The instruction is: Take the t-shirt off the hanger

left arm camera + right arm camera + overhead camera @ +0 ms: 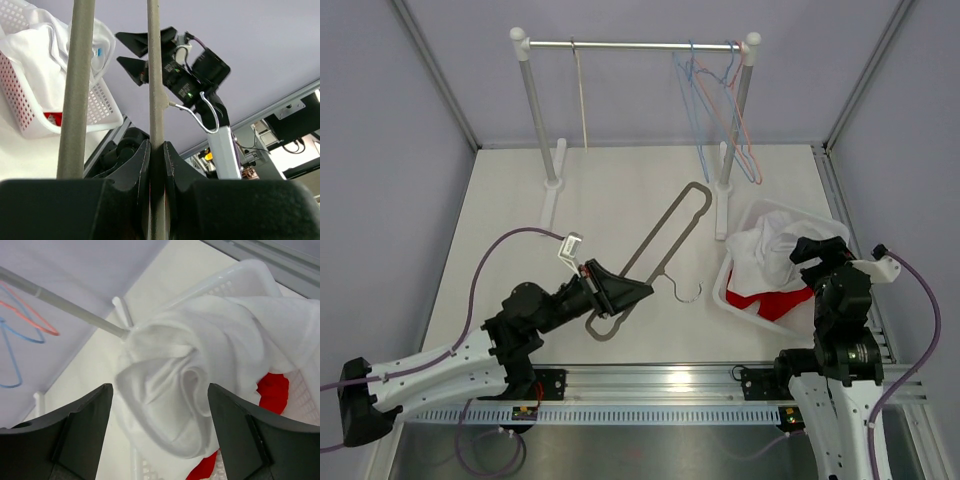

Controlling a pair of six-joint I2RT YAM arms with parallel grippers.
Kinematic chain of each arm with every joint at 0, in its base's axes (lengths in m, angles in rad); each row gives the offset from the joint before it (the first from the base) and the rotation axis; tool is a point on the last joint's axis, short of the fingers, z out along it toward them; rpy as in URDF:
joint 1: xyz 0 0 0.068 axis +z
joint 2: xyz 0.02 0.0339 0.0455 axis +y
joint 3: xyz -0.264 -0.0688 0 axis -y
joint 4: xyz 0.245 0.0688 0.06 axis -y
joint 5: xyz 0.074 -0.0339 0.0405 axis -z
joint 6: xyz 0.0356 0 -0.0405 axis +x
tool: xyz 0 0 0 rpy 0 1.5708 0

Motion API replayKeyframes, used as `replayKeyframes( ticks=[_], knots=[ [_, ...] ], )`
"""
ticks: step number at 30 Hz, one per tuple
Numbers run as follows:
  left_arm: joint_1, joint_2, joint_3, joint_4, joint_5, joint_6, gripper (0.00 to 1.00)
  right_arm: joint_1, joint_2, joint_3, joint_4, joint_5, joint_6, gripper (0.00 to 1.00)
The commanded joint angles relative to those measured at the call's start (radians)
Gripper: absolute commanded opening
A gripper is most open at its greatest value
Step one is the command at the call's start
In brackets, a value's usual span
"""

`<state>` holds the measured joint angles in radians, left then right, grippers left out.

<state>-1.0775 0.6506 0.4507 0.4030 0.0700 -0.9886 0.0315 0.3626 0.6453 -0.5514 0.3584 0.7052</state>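
Note:
The white t-shirt (768,248) lies crumpled in a white basket (727,296) at the right, off the hanger. My right gripper (817,250) hovers just above it, open, with nothing between the fingers. The right wrist view shows the t-shirt (170,375) bunched below the right gripper (160,388). The bare grey hanger (665,235) slants across the table middle. My left gripper (625,293) is shut on its near end. In the left wrist view one hanger bar (156,75) runs up between the closed jaws of the left gripper (157,150).
A red cloth (782,300) lies under the t-shirt in the basket. A clothes rack (635,44) stands at the back, with blue and orange wire hangers (720,100) at its right end. Pale greyish-purple walls close both sides.

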Motion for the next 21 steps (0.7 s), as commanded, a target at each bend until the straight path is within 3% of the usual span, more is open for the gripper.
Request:
replayKeyframes(
  ticks=[1, 5, 9, 13, 18, 21],
  knots=[
    [0.028, 0.033, 0.059, 0.189, -0.036, -0.033, 0.00, -0.004, -0.054, 0.095, -0.085, -0.061, -0.041, 0.86],
    [0.070, 0.087, 0.065, 0.252, -0.049, -0.087, 0.00, -0.004, -0.071, 0.149, -0.050, -0.296, -0.070, 0.86],
    [0.117, 0.151, 0.082, 0.327, -0.042, -0.137, 0.00, -0.002, 0.014, 0.180, -0.018, -0.547, -0.127, 0.87],
    [0.140, 0.202, 0.062, 0.451, -0.065, -0.200, 0.00, -0.002, 0.050, 0.146, 0.121, -0.829, -0.090, 0.86],
    [0.160, 0.286, 0.055, 0.694, -0.065, -0.254, 0.00, 0.062, 0.047, 0.091, 0.275, -0.961, 0.034, 0.83],
    [0.160, 0.365, 0.085, 0.787, -0.061, -0.248, 0.00, 0.246, 0.056, 0.086, 0.338, -0.882, 0.060, 0.81]
  ],
)
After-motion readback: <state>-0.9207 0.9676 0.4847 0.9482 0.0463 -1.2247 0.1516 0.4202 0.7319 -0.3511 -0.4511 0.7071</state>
